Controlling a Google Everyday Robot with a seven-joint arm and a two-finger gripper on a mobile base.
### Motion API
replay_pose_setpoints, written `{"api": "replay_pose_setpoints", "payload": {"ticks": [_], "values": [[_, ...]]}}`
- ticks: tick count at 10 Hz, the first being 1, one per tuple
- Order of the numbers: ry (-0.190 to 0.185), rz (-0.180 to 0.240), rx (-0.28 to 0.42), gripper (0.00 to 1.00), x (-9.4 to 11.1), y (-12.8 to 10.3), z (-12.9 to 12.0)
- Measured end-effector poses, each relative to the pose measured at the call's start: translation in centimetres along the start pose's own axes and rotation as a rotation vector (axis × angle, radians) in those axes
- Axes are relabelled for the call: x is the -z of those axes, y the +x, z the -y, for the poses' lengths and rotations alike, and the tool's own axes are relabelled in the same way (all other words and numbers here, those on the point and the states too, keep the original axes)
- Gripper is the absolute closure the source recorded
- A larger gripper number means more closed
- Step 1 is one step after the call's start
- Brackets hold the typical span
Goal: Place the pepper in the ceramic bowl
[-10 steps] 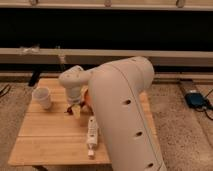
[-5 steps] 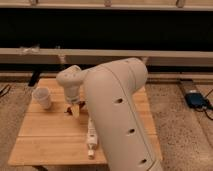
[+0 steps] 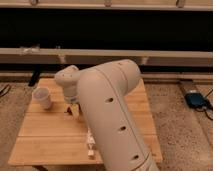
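Observation:
My gripper [image 3: 73, 107] hangs from the white wrist over the middle of the wooden table [image 3: 45, 135], just right of the white cup. A small dark red shape, one of my gripper fingers, shows at the gripper's lower left tip. I cannot tell where the pepper is. The ceramic bowl is hidden behind my large white arm [image 3: 110, 110], which fills the middle of the view.
A small white cup [image 3: 41, 97] stands on the table's left side. A pale elongated object [image 3: 90, 144] lies near the table's front edge beside my arm. A blue object [image 3: 196, 99] sits on the floor at the right. A dark wall with rails runs behind.
My arm has swung slightly left and nearer the camera. It now covers the orange bowl edge that showed beside the wrist a second ago. The gripper stays over the same spot.

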Motion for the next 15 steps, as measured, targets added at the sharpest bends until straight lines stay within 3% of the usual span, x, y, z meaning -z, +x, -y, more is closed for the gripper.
{"api": "replay_pose_setpoints", "payload": {"ticks": [4,5,11,13,15], "values": [[-0.005,-0.027,0.010,0.80,0.3,1.4,0.4],[0.002,-0.025,0.019,0.86,0.9,1.1,0.3],[0.059,0.084,0.104,0.88,10.1,-3.3,-0.4],[0.075,0.094,0.068,0.88,11.7,-2.4,0.5],[0.084,0.093,0.001,0.88,12.2,0.6,2.1]]}}
